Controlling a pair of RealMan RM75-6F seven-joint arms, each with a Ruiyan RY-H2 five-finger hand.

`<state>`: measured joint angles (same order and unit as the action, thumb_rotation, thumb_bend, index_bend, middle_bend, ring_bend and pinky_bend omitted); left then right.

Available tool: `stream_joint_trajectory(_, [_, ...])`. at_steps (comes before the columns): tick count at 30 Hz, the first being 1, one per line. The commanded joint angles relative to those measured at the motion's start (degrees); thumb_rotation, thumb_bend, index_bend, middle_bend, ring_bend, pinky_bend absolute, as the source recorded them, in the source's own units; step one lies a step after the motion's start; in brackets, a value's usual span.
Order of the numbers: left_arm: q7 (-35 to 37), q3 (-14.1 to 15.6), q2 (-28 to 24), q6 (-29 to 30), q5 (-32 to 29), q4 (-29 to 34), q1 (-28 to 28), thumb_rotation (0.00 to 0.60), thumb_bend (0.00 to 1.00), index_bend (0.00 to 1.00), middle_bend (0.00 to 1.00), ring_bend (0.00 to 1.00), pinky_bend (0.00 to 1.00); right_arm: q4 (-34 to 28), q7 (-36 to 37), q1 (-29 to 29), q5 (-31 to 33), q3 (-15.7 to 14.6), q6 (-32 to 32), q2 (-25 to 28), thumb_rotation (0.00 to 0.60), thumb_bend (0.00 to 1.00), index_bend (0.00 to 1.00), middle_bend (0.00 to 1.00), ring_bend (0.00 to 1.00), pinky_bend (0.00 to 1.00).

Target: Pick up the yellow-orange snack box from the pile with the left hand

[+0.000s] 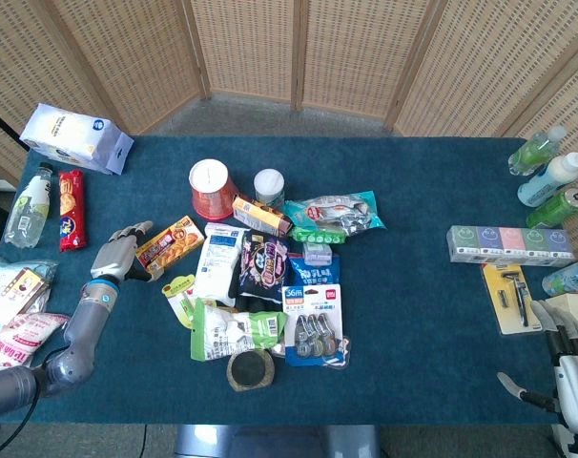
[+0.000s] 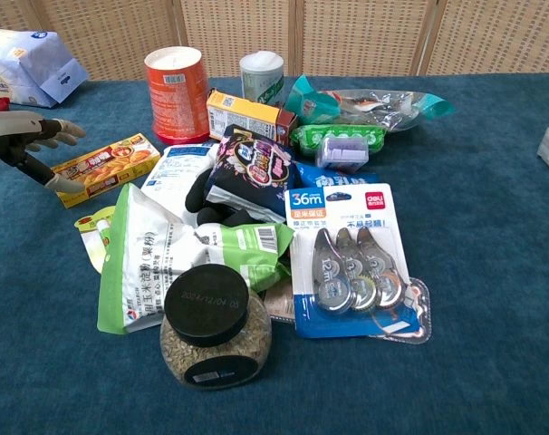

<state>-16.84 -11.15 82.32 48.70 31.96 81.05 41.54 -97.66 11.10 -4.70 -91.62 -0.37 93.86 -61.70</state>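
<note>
The yellow-orange snack box [image 1: 170, 243] lies flat at the left edge of the pile, also seen in the chest view as the yellow-orange snack box [image 2: 102, 169]. My left hand [image 1: 120, 257] is just left of it, open, fingers spread toward the box's near end; in the chest view the left hand [image 2: 25, 143] has its thumb reaching the box's left corner. Whether it touches is unclear. My right hand [image 1: 573, 377] hovers open at the table's right front corner, holding nothing.
The pile holds a red tub [image 1: 211, 189], a white cup [image 1: 269, 187], a green pouch [image 1: 230, 332], a dark-lidded jar [image 1: 250, 370] and correction tape packs [image 1: 314, 324]. Left of my hand lie a red biscuit pack [image 1: 71, 208] and a bottle [image 1: 30, 204]. Bottles [image 1: 550, 177] stand at the right edge.
</note>
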Motion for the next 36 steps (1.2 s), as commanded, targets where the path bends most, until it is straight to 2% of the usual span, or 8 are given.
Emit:
stream_joint_trajectory(1, [0.4, -0.4, 1.6, 0.7, 0.4, -1.4, 0.4, 0.545, 0.29, 0.00, 0.10, 0.07, 0.00, 0.0, 0.4, -0.2, 0.2, 0.0, 0.2, 0.0, 0.597, 0.15, 0.00, 0.00, 0.00, 0.00])
stream_joint_trajectory(7, [-0.4, -0.4, 4.1, 2.1, 1.5, -3.4, 1.0, 0.600, 0.30, 0.06, 0.17, 0.25, 0.02, -0.4, 1.2, -0.3, 0.2, -0.2, -0.2, 0.8, 0.595, 0.15, 0.00, 0.00, 0.00, 0.00])
stream_joint_trajectory(9, [-0.7, -0.5, 4.7, 2.9, 1.9, -3.7, 1.0, 0.600, 0.32, 0.12, 0.23, 0.34, 0.11, -0.5, 1.9, -0.6, 0.1, -0.1, 0.4, 0.9, 0.594, 0.15, 0.00, 0.00, 0.00, 0.00])
stream_joint_trajectory(12, [-1.8, -0.3, 5.0, 4.2, 2.3, -3.8, 1.0, 0.600, 0.38, 0.19, 0.30, 0.45, 0.31, -0.4, 2.7, -0.9, -0.4, -0.1, 1.2, 1.1, 0.595, 0.15, 0.00, 0.00, 0.00, 0.00])
stream_joint_trajectory(15, [-2.4, -0.4, 4.5, 5.3, 2.4, -3.1, 0.6, 0.600, 0.43, 0.25, 0.33, 0.52, 0.39, -0.3, 3.7, -1.3, -0.3, -0.2, 1.7, 1.5, 0.596, 0.15, 0.00, 0.00, 0.00, 0.00])
stream_joint_trajectory(22, [2.6, -2.3, -1.5, 9.1, 7.2, 4.8, -3.0, 0.600, 0.43, 0.31, 0.37, 0.54, 0.43, 0.0, 3.6, -1.6, -0.6, 0.1, 2.3, 1.4, 0.593, 0.15, 0.00, 0.00, 0.00, 0.00])
stream_joint_trajectory(29, [10.5, -3.8, -11.4, 18.4, 19.4, 18.6, -9.8, 0.600, 0.43, 0.33, 0.39, 0.54, 0.42, 1.2, 4.2, -0.5, -0.8, 0.4, 0.7, 0.0, 0.596, 0.15, 0.00, 0.00, 0.00, 0.00])
stream_joint_trajectory(36, [16.5, -5.3, -17.7, 26.7, 30.7, 26.7, -14.5, 0.600, 0.42, 0.36, 0.42, 0.53, 0.39, 2.8, 4.5, 0.9, -0.7, 0.7, -1.4, -2.0, 0.596, 0.15, 0.00, 0.00, 0.00, 0.00])
